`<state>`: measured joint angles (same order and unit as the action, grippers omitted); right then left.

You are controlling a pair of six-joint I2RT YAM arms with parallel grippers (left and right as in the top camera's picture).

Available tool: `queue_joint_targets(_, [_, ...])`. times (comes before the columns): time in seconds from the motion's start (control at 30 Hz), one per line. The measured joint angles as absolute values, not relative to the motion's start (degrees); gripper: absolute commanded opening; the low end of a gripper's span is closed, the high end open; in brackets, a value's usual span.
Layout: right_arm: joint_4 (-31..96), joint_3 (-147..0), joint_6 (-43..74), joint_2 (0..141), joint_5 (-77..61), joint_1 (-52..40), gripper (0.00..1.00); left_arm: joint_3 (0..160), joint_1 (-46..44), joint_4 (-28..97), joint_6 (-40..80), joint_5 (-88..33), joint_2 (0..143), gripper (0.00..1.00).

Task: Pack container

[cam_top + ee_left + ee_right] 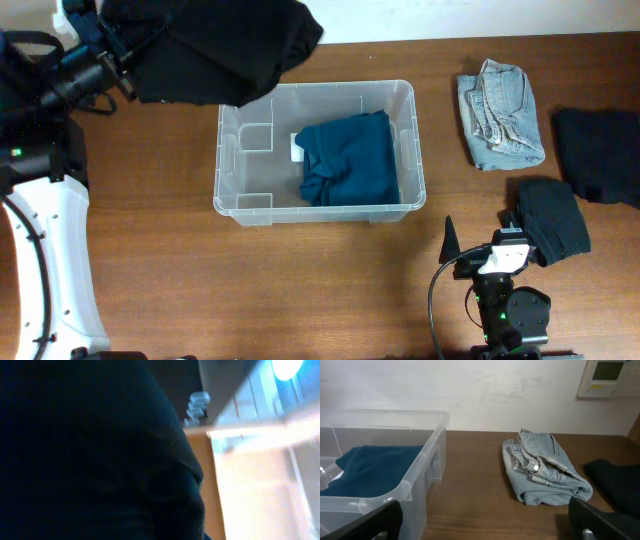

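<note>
The container (318, 212) is a clear plastic bin in the middle of the table, with a white label (298, 147) on its base. A folded teal garment (350, 160) lies in its right half. It also shows at the left of the right wrist view (427, 450), with the teal garment (375, 467) inside. My left gripper is hidden in a large black garment (215, 45) that it holds in the air over the bin's back left corner. This cloth (90, 450) fills the left part of the left wrist view. My right gripper (480, 240) is open and empty near the front edge (485, 525).
Folded light blue jeans (500, 112) lie right of the bin, also in the right wrist view (545, 467). A black garment (598, 155) lies at the far right. A dark folded garment (552, 220) lies beside my right gripper.
</note>
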<state>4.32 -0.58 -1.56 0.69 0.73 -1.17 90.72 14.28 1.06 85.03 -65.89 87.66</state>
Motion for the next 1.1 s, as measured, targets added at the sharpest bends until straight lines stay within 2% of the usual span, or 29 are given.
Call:
queue_joint_targets(0.3, [4.3, -0.6, -1.6, 0.7, 0.7, -1.2, 0.98, 90.7, 14.3, 27.6, 61.2, -43.7, 87.7, 0.01])
queue_joint_targets(0.5, [4.3, -0.6, -1.5, 0.7, 0.7, -1.2, 0.98, 90.7, 14.3, 38.3, 40.4, -35.5, 87.8, 0.01])
queue_joint_targets(0.63, [4.3, -0.6, -1.5, 0.7, 0.7, -1.2, 0.98, 90.7, 14.3, 42.2, 27.9, -36.5, 87.8, 0.01])
queue_joint_targets(0.87, [4.3, -0.6, -1.5, 0.7, 0.7, -1.2, 0.98, 90.7, 13.7, 43.1, 14.2, -49.4, 87.8, 0.01])
queue_joint_targets(1.1, [4.3, -0.6, -1.5, 0.7, 0.7, -1.2, 0.98, 90.7, 6.5, 51.9, -0.6, -56.5, 87.8, 0.01])
